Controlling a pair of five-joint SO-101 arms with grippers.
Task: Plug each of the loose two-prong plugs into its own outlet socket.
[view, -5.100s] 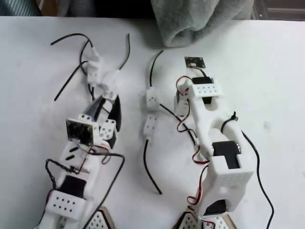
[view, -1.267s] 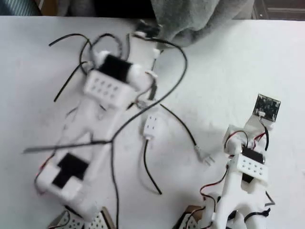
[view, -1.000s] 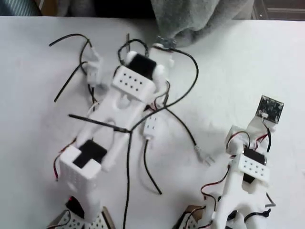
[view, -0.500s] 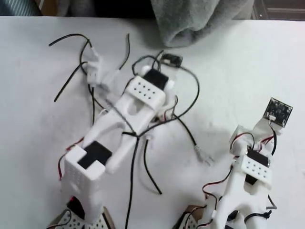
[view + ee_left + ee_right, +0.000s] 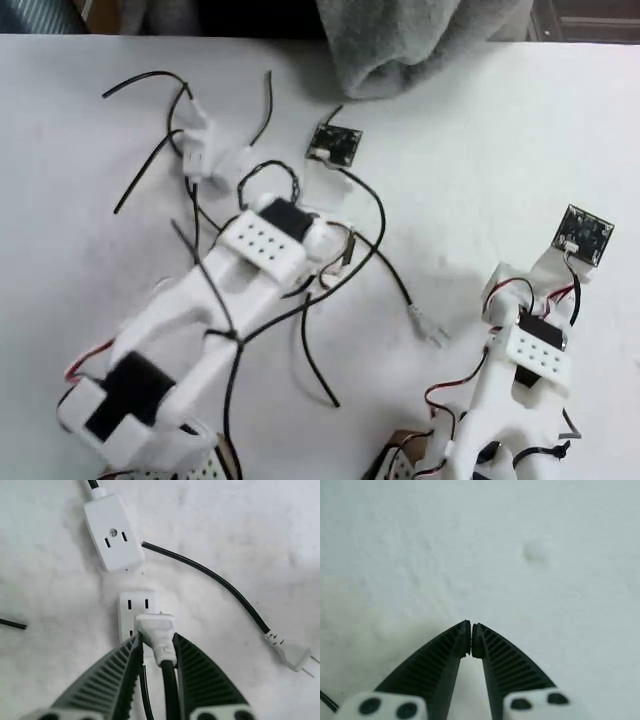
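In the left wrist view my left gripper is shut on a white plug with a black cord. The plug's front lies over a white outlet socket whose upper pair of slots is bare. A second white outlet socket lies just beyond it. A loose two-prong plug lies off to one side on its black cord; from above the loose plug lies between the arms. The left arm covers the middle sockets. My right gripper is shut on nothing above bare table.
A cluster of white connectors with black cords lies at the far left. A grey cloth hangs over the table's back edge. The right arm sits at the front right. Loose black cords curl round the middle.
The left arm swung from the far-left connectors to the middle sockets, then drew back and lower. The right arm, over the middle five seconds ago, has sat at the front right for the last second.
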